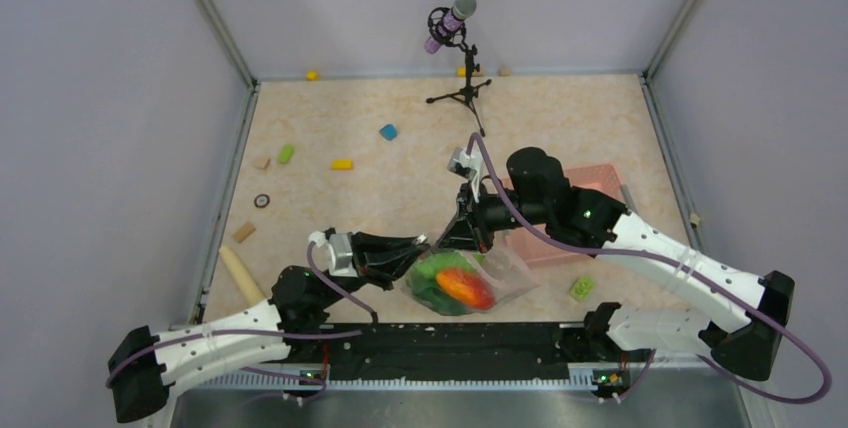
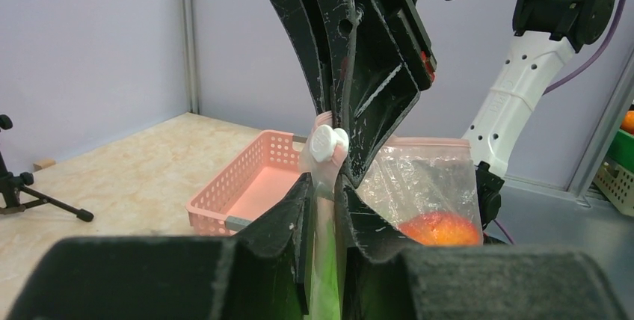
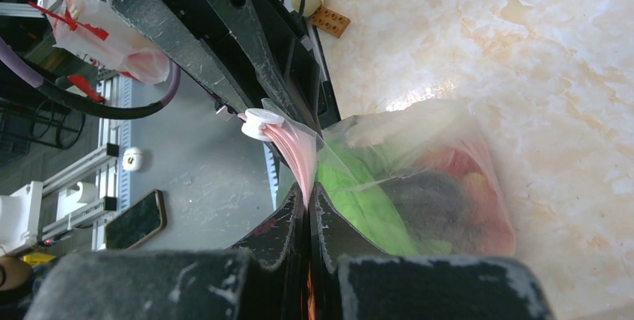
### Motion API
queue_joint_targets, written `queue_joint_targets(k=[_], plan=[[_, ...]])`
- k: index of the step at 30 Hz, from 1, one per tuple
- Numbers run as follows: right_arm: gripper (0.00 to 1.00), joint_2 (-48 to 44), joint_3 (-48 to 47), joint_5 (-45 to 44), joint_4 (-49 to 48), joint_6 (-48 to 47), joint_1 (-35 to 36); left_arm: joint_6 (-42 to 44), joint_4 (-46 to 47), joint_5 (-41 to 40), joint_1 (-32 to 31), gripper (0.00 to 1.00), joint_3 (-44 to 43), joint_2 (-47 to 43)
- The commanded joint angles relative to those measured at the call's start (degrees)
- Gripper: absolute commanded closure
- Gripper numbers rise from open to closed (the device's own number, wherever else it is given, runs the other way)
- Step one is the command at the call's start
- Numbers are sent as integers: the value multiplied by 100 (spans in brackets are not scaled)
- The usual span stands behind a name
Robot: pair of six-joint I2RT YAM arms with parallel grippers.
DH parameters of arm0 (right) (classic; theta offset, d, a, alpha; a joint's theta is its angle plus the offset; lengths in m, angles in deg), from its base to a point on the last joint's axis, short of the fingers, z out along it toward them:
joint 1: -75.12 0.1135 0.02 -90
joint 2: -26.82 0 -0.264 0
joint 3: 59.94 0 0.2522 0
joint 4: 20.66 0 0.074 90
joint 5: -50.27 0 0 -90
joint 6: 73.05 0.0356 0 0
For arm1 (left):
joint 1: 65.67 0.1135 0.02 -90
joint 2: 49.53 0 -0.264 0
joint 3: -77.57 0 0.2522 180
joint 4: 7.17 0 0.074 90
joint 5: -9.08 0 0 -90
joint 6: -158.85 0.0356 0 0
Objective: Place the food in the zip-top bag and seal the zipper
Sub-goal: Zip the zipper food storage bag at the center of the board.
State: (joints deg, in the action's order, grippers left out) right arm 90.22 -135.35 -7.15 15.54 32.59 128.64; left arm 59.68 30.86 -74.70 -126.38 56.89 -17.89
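Note:
The zip-top bag (image 1: 500, 266) lies near the table's front edge. Food shows through it: green leaves (image 1: 432, 278) and a red-yellow mango (image 1: 467, 288). My left gripper (image 1: 420, 248) is shut on the bag's mouth corner; in its wrist view (image 2: 325, 199) the plastic runs between its jaws. My right gripper (image 1: 472, 236) is shut on the same mouth edge right beside it, pinching the pink zipper strip (image 3: 295, 148) in its wrist view (image 3: 308, 194). A white slider tab (image 3: 262, 121) sits at the strip's end, also in the left wrist view (image 2: 329, 143). Green food (image 3: 374, 211) fills part of the bag.
A pink slatted basket (image 1: 600, 183) stands behind the bag, under the right arm. A microphone on a tripod (image 1: 462, 78) stands at the back. Small coloured blocks (image 1: 342, 164) lie scattered at left, a green one (image 1: 582, 287) at front right, and a cream stick (image 1: 243, 275) at front left.

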Motion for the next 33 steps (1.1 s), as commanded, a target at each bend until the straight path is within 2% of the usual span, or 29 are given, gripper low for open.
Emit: queue_joint_targets(k=[1,4,8,13,15,19,20,23,25,30,33], plan=[[100,4,-408,193,-273,-7,28,96,38,163,33,81,-292,49],[100,16,-416,250,-268,-3,35,99,25,212,29,82,-334,115],[100,44,-414,282,-254,-19,30,91,21,229,32,92,-403,241],[100,62,-429,283,-230,-51,33,129,-106,291,33,92,-509,361],[100,73,-444,224,-181,-84,32,142,-107,319,31,100,-512,389],[100,93,-483,86,-65,-201,28,163,-24,434,32,100,-447,345],[93,80,-489,38,-39,-228,28,169,2,462,25,100,-409,317],[61,-31,-503,-205,37,-423,30,222,9,470,24,100,-293,138],[47,-172,-485,-395,36,-625,32,292,-91,491,30,100,-254,-45],[33,-573,-437,-458,-42,-1300,36,363,-817,518,30,100,-516,-461],[30,-669,-564,-261,-67,-1913,35,143,-1473,156,28,100,-965,-487]])
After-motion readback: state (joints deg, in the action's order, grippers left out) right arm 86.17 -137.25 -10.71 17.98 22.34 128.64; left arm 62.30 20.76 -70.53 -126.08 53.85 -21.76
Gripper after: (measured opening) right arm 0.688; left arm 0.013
